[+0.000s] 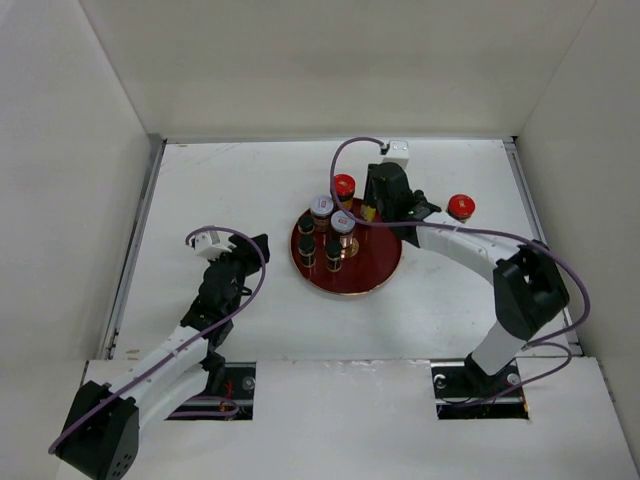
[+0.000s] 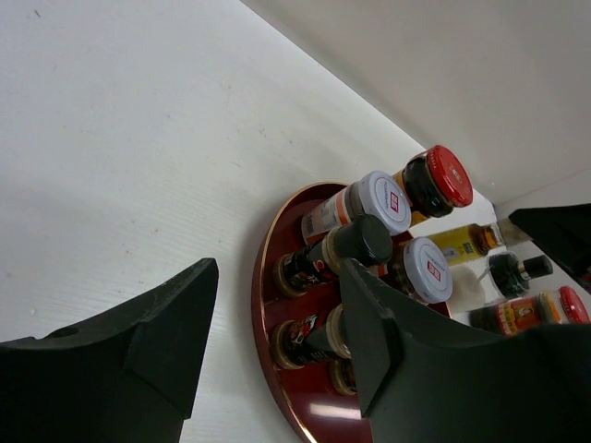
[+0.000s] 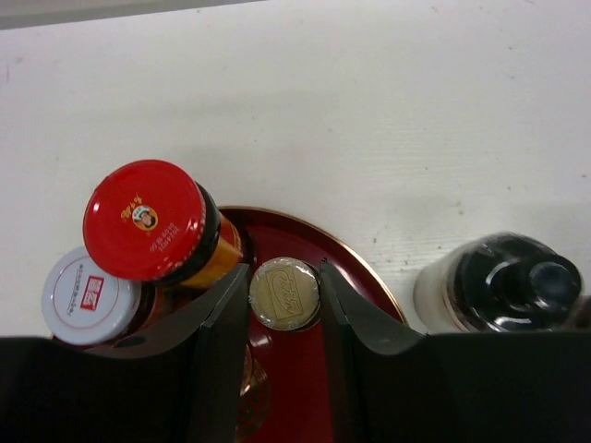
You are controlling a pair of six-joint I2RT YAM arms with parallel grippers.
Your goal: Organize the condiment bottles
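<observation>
Surface: matt white table (image 1: 230, 190), boxed in by plain white walls (image 1: 300, 60) on the left, right and far sides. A round dark-red tray (image 1: 375, 270) with a thin coppery rim sits near the middle. On its left half stands an upright cluster: two white-lidded jars (image 1: 321, 206) with small red labels on the lids, and dark black-capped bottles (image 1: 308, 250) close beside them. A red-capped jar (image 1: 344, 185) stands at the tray's far edge; I cannot tell if it is on the rim or just off it. A second red-capped jar (image 1: 460, 207) stands on bare table well to the right. A pale bottle with a black cap (image 3: 503, 281) stands just off the tray's right side. Right gripper (image 3: 283, 281) is over the tray's far side, jaws narrow and pressed on either side of the slim yellowish bottle (image 3: 283, 293), gold cap uppermost. Left gripper (image 2: 277, 286) is left of the tray over bare table, jaws wide and holding nothing.
</observation>
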